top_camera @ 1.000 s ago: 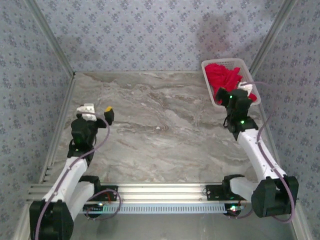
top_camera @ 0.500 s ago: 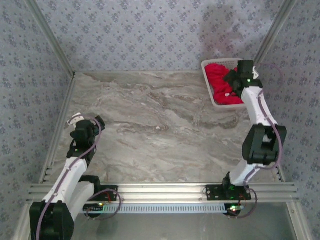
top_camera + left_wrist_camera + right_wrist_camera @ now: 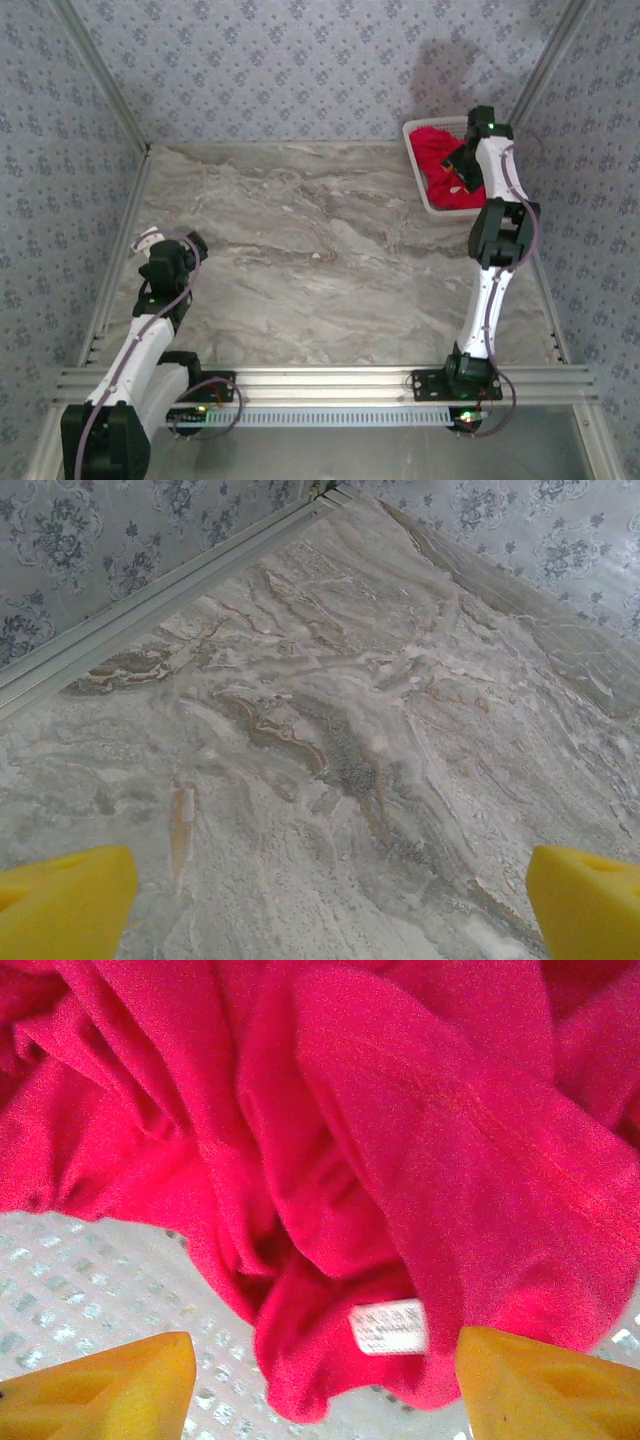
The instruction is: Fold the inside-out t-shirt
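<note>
hung the right gripper (image 3: 325, 1360) above the inside-out t-shirt (image 3: 400, 1140) in the basket (image 3: 80, 1280), part-open astride the fold by its tag (image 3: 388, 1327), empty; held the left gripper (image 3: 330, 900) wide, far off.

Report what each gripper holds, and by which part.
Nothing is held. The left gripper stands open over the table; the right gripper is open above the red t-shirt by its white tag.
</note>
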You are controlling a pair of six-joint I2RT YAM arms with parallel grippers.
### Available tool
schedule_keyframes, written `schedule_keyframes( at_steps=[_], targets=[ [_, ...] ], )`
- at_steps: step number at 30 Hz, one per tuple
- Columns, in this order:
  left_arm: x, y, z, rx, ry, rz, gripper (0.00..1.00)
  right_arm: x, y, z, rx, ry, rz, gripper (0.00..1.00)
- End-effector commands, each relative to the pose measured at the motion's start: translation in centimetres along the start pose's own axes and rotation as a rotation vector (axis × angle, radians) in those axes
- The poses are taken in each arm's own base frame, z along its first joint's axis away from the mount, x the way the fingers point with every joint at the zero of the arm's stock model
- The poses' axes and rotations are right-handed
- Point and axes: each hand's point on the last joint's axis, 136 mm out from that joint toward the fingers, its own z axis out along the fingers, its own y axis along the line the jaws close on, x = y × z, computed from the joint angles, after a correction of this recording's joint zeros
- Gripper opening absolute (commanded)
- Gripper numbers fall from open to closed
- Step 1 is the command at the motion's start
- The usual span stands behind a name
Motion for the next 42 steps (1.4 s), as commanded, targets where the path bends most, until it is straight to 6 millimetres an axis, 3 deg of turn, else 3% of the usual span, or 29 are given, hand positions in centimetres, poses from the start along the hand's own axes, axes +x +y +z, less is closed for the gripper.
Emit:
schedule_keyframes(
  at_steps=[1,9,12,16,25,32,38,42],
  targets=[
    [0.2,0.3,0.1,0.001,0.003,-0.016,1.0,3.1,-3.7,0.4,0.137,0.2,0.079,0.7],
    [0.1,0.7,-0.1,-0.011,0.004,-0.023,0.99,3.2,-4.4,0.9,0.131,0.228,0.156,0.53],
    [0.0,0.9,-0.2,-0.014,0.0,-0.028,1.0,3.1,-4.3,0.9,0.128,0.224,0.152,0.34],
    [-0.1,1.2,-0.4,-0.023,-0.011,-0.04,1.0,2.6,-3.8,0.4,0.114,0.186,0.115,0.0],
    [0.0,2.1,-0.3,-0.053,-0.026,-0.062,1.0,2.9,0.6,-5.9,-0.077,0.02,0.048,0.0],
    [0.5,2.2,-0.1,-0.031,-0.05,-0.079,1.0,4.6,3.3,-9.5,-0.206,-0.067,0.036,0.0],
    [0.7,0.3,-0.4,0.091,-0.043,-0.057,1.0,4.5,5.4,-16.4,-0.363,-0.239,0.013,0.0],
    [1.2,-2.1,-0.4,0.218,-0.008,-0.047,0.99,4.1,6.0,-21.3,-0.487,-0.305,0.015,0.0]
  ],
)
